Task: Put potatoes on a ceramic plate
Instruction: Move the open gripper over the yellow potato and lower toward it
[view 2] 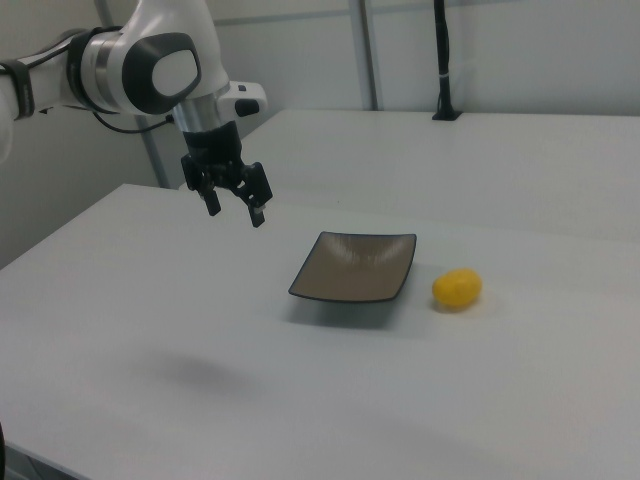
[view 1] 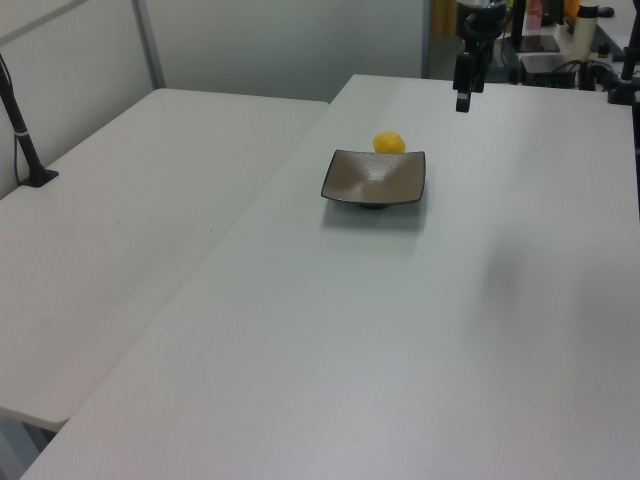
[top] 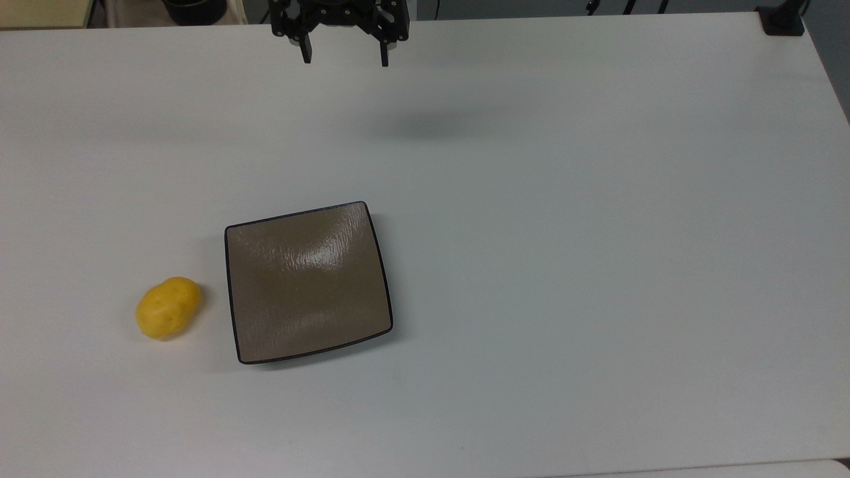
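The yellow potato (top: 169, 308) lies on the white worktop (top: 597, 265), just beside the square brown ceramic plate (top: 308, 282) at its 9 o'clock in the top view, not touching. The gripper (top: 345, 58) hangs at the plate's 12 o'clock, well apart, fingers (top: 306, 52) spread and empty.

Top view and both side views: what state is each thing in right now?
Gripper: fingers open, empty, raised above the table, apart from both things.
Potato: lying on the table, beside the plate, off it.
Ceramic plate: flat on the table, nothing on it.
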Motion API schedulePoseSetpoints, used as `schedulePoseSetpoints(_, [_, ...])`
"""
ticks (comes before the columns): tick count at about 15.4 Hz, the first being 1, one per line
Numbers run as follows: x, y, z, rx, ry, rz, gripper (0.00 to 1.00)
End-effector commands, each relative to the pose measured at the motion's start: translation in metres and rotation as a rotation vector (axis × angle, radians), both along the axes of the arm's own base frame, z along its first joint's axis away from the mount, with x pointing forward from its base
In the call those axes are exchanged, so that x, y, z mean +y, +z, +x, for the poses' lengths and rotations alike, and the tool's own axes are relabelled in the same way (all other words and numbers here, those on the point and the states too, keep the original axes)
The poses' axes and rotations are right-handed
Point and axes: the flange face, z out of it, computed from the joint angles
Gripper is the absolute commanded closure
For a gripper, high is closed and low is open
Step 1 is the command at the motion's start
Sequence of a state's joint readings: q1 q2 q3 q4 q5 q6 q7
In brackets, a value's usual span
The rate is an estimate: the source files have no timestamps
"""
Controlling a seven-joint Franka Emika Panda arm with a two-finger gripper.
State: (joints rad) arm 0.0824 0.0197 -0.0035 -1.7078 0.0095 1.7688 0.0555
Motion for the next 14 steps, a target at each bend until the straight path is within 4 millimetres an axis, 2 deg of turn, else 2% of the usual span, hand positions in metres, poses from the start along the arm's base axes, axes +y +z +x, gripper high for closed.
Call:
schedulePoseSetpoints(1, [-0.004, -0.007, -0.015, 0.051, 0.047, 0.005, 0.0])
schedulePoseSetpoints(9, [-0.007, -0.007, -0.012, 0.039, 0.048, -0.009, 0.0])
schedulePoseSetpoints(11, [-0.022, 0.0, 0.001, -0.039, 0.009, -0.004, 0.0])
schedulePoseSetpoints(14, [-0.043, -0.005, 0.026, -0.112, -0.091, 0.008, 0.0])
